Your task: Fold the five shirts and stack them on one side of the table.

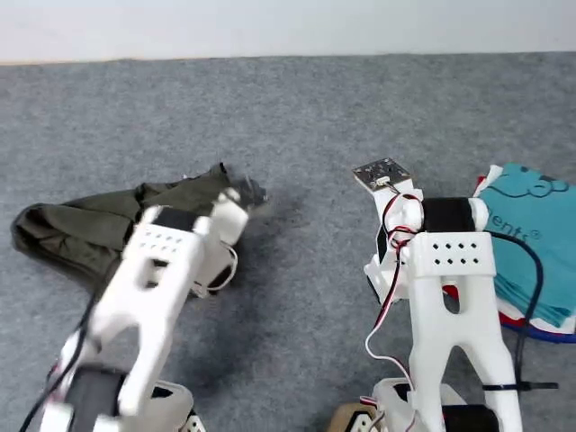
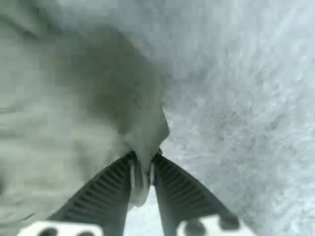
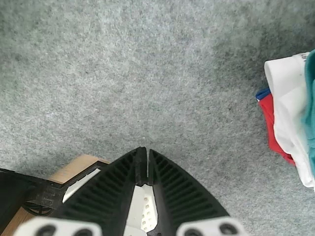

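Where left pincer (image 2: 141, 171) grips olive shirt (image 1: 74, 229), arm (image 1: 153, 288) hides part | stack (image 1: 533, 256) cropped

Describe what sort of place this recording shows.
Probably an indoor robot test bench rather than a home: a table covered in grey carpet-like fabric, a white arm beside a second arm, a plain pale wall behind, and stacked shirts.

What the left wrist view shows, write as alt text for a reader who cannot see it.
The left gripper is shut on a pinched fold of the olive shirt, whose cloth bunches up beyond the black ribbed fingers. The grey, carpet-like table covering lies beside the shirt.
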Action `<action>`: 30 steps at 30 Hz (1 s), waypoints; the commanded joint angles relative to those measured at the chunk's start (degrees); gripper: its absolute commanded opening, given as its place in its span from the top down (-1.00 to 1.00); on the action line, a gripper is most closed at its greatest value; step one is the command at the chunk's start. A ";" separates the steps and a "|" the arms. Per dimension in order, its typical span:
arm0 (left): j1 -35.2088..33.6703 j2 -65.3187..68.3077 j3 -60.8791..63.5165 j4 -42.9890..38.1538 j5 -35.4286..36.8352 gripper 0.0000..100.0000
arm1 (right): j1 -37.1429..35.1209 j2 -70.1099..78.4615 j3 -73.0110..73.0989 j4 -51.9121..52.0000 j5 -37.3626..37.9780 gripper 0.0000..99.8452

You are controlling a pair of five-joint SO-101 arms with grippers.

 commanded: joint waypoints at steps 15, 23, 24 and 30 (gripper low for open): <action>-50.55 -29.89 -19.03 13.63 -18.81 0.99 | -9.89 -0.75 -10.02 -8.31 -0.44 0.98; -68.04 -29.71 -18.77 8.62 -21.80 0.99 | -21.58 11.47 -18.02 -13.67 -0.53 0.98; -69.27 -29.71 -18.77 8.97 -21.89 0.99 | -22.37 13.93 -21.19 -13.41 -0.53 0.98; -74.99 -30.07 -16.13 8.97 -23.74 0.99 | -27.65 31.25 -44.40 -9.63 -0.53 0.85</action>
